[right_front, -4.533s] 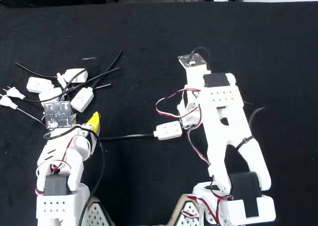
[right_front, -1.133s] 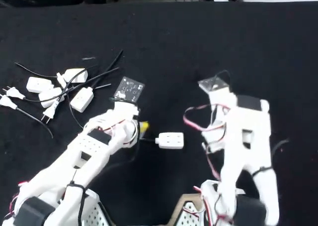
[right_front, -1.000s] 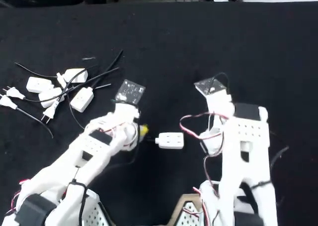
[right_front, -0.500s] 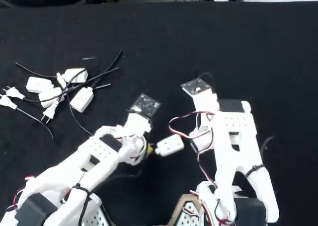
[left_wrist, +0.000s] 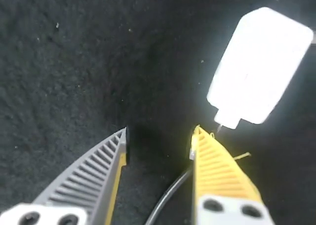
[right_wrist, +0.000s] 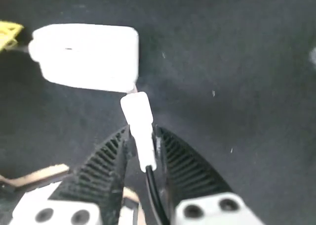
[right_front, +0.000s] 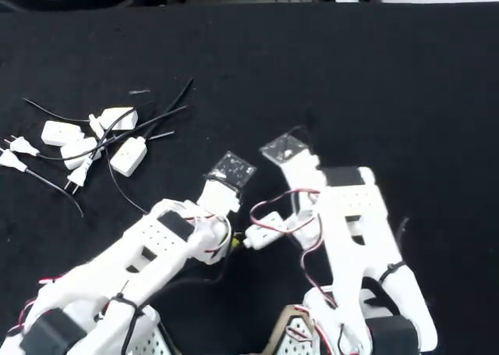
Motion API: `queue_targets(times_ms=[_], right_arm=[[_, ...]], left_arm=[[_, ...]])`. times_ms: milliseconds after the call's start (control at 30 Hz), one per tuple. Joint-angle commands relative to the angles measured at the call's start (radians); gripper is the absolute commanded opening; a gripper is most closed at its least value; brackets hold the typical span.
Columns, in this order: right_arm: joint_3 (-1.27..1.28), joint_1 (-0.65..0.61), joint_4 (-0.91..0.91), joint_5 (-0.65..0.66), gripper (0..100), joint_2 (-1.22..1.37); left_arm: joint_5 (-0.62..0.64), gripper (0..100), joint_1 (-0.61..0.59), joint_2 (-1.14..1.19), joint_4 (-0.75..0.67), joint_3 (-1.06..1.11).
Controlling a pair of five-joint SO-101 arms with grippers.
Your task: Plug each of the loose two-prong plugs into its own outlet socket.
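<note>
Near the front middle of the black table (right_front: 405, 74), between the two arms, lies a single white socket (right_front: 259, 233). The right gripper (right_wrist: 142, 132) is closed on a white plug (right_wrist: 138, 117), with its two black fingers pressing the plug body from either side. The plug lead (right_wrist: 154, 190), black, runs back between those fingers. The nose of the plug meets one end face of the socket, close to a corner, and a short stub of prong shows at the joint. The plug sits at a steep angle to the socket's length. Whether the prongs have entered the slots cannot be told.

The left gripper (left_wrist: 159, 136) is at the opposite end of the socket. Its jaws are parted with a clear gap and nothing is clamped between them. Its yellow fingertip (left_wrist: 200, 136) is just beside the stub where the socket lead (left_wrist: 165, 202) leaves the socket, and that black lead runs along the inner side of the finger.

On the left side of the table, farther back and well apart from both grippers, lie the other sockets (right_front: 129, 155) and the loose plugs (right_front: 20, 146). Their black cords cross one another.
</note>
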Motion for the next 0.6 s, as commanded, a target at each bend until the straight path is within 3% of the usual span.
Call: queue_targets(times_ms=[0, 300, 567], right_arm=[[-0.010, -0.081, -0.075, -0.057, 1.1, -0.038], [-0.018, -0.104, -0.135, -0.072, 1.1, -0.041], [-0.248, -0.078, 0.094, 0.005, 1.1, -0.036]], left_arm=[[-0.008, 21, 0.015, -0.124, 0.008, 0.022], [-0.006, 22, 0.010, -0.356, 0.011, 0.157], [-0.006, 22, -0.068, -0.368, 0.163, 0.068]])
